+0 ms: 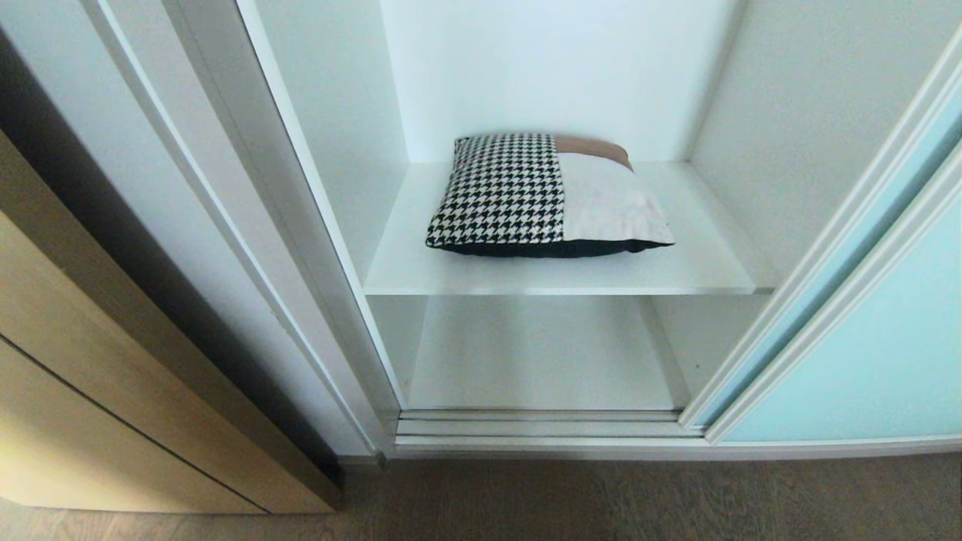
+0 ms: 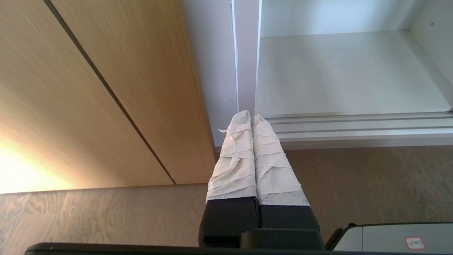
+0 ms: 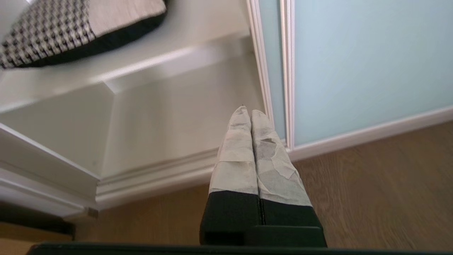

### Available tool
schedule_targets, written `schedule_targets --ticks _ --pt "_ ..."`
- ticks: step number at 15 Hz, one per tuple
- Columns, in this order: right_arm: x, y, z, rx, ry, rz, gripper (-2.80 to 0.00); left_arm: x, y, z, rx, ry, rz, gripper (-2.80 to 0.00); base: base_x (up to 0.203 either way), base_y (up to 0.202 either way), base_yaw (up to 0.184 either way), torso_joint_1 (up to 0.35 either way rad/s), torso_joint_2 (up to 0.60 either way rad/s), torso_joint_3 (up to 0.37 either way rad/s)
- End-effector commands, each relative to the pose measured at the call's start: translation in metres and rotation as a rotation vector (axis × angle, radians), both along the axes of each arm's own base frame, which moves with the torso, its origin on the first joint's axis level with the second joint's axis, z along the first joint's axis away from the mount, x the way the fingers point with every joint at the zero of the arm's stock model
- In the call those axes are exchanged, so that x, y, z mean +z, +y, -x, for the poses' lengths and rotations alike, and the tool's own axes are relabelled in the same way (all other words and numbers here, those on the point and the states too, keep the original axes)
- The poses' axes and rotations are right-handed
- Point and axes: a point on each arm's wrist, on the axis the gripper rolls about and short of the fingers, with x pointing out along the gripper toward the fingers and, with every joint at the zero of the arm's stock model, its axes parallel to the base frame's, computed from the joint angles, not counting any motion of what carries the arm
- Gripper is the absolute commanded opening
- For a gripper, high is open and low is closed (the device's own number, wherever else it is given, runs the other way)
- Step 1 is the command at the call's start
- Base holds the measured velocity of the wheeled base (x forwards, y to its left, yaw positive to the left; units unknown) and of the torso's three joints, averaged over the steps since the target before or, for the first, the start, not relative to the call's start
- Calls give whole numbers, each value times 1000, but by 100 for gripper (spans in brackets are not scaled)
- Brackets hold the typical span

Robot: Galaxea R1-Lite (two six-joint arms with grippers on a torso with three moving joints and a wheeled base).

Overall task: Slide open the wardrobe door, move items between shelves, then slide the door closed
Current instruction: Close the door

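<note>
your cushion (image 1: 547, 197) lies on the upper shelf (image 1: 699, 259), the sliding door (image 1: 872, 353) at 3 o'clock; left gripper (image 2: 251, 116) and right gripper (image 3: 246, 112) fingers pressed together, empty.

Door (image 1: 864, 353) slid open; cushion (image 1: 545, 197) flat on upper shelf (image 1: 699, 263).

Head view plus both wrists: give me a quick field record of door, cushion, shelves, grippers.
door: sliding wardrobe door slid to the right, compartment open
cushion: patchwork cushion lying flat on the upper shelf, houndstooth patch to the left
lower shelf: lower shelf bare where visible
left gripper: left gripper shut, empty, above the wooden floor near the door track
right gripper: right gripper shut, empty, by the door's frame edge
</note>
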Motion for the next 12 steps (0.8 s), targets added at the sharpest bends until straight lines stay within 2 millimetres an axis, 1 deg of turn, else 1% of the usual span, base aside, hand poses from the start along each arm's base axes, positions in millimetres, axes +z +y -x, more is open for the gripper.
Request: schedule_targets --ticks 1,5,7,9,12 --pt "3 0 0 -2 16 0 -280 0 0 0 0 5 -1 -280 0 0 0 0 0 0" --pt "10 -1 2 -22 38 18 -280 -1 0 0 0 6 0 -280 0 0 0 0 0 0" --pt "22 -1 3 -48 13 24 -280 -1 0 0 0 6 -1 -280 0 0 0 0 0 0" --pt "20 -1 2 -67 28 32 -280 -1 0 0 -1 5 -1 -280 0 0 0 0 0 0" --pt "32 -1 -1 -71 26 34 -280 -1 0 0 -1 6 -1 -280 0 0 0 0 0 0"
